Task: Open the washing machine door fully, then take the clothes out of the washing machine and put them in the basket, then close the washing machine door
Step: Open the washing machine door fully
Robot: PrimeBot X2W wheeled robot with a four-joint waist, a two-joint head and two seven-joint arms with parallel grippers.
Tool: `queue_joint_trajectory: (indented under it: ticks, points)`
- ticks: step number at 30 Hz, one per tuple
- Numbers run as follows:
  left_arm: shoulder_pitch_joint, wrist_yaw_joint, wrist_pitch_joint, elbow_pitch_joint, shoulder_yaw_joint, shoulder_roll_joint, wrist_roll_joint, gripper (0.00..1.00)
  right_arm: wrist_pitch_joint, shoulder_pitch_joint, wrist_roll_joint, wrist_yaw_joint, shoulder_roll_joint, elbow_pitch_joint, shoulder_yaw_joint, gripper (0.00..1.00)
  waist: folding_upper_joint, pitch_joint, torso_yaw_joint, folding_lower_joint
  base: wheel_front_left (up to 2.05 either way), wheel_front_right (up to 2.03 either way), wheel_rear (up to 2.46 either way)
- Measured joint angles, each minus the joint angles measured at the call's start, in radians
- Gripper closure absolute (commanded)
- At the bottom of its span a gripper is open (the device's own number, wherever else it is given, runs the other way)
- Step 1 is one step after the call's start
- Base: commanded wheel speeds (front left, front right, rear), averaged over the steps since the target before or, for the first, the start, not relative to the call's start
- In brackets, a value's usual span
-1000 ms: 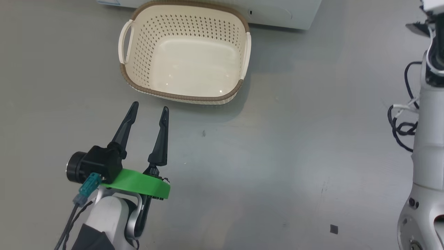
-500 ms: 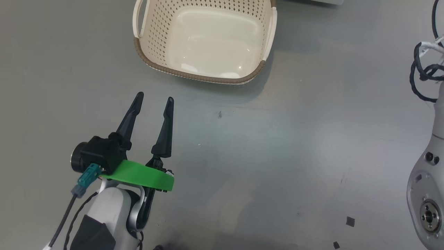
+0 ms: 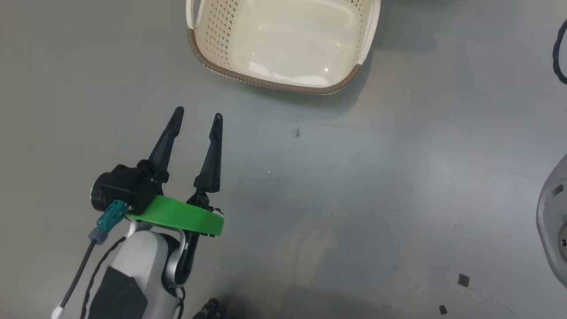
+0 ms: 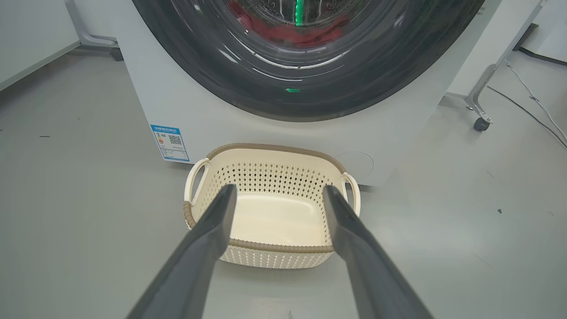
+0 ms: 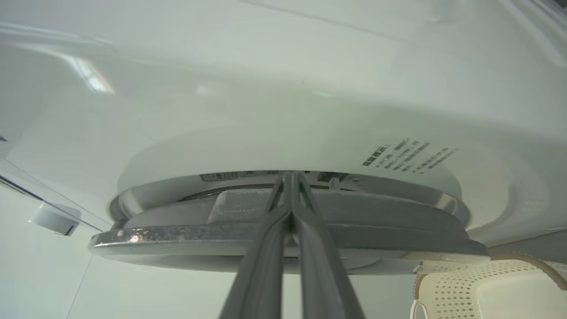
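The cream basket stands empty on the grey floor, right in front of the white washing machine. The washing machine door, black-rimmed, has red clothes behind its glass. My left gripper hovers open and empty a little short of the basket, fingers pointing at it. My right gripper is shut on nothing, its tips in the gap between the door's edge and the machine's front. A corner of the basket lies below it.
A blue sticker marks the machine's lower left front. A frame leg on a caster and a cable lie on the floor right of the machine. My right arm's pale casing is at the head view's right edge. Small dark scraps dot the floor.
The head camera has moved: the basket has slid up and right in the picture and the machine's base has left the top edge. Both grippers keep their states.
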Motion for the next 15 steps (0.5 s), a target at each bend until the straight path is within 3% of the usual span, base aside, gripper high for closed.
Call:
queue_joint_trajectory:
  ticks: [15]
  points:
    - [-0.020,0.000,0.000,0.007,-0.018,-0.002,-0.015,0.00,0.075,-0.108,0.058,-0.001,-0.007,0.150,-0.004,1.00,0.0000,0.030,0.031,0.0000,0.00,0.00,0.00]
